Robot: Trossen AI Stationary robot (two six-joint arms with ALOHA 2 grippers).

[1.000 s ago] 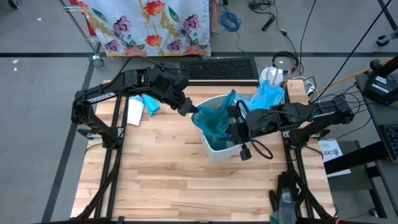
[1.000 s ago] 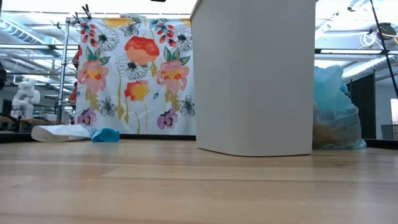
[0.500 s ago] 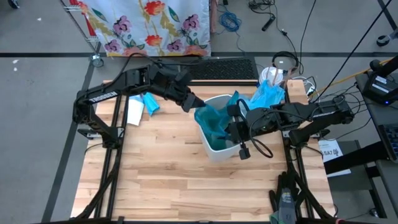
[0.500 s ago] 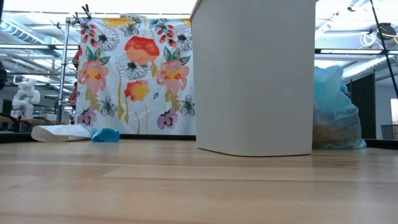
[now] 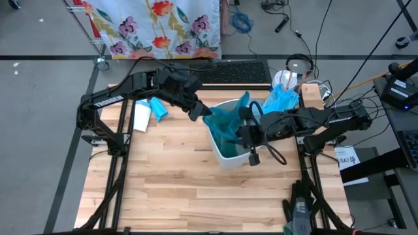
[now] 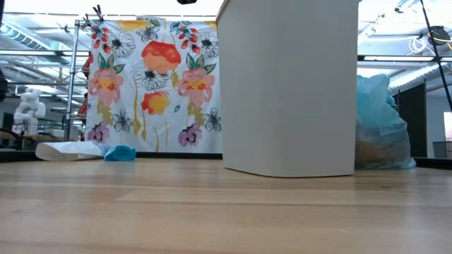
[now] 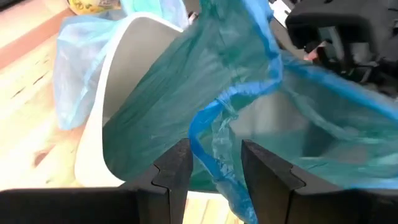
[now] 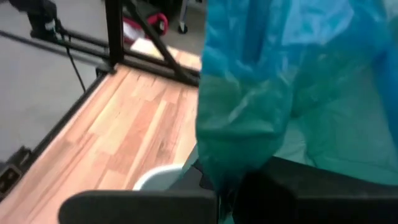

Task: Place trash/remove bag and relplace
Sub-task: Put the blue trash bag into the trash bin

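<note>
The teal-green liner (image 5: 225,127) is over the white bin (image 5: 230,155), your left gripper (image 5: 198,113) part open around its left edge; right gripper (image 5: 247,132) apparently clamps the right. Filled pale-blue bag (image 5: 279,100) sits far right.

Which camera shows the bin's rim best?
The high view: the bin shows from above, rim partly draped by the liner. The left wrist view catches one rim edge, the low view only the side wall, the right wrist view a sliver.

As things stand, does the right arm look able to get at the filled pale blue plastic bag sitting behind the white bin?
Probably not yet. The right gripper is shut on the teal-green plastic liner at the white bin. The filled pale blue bag lies close beside that arm, otherwise unobstructed.
</note>
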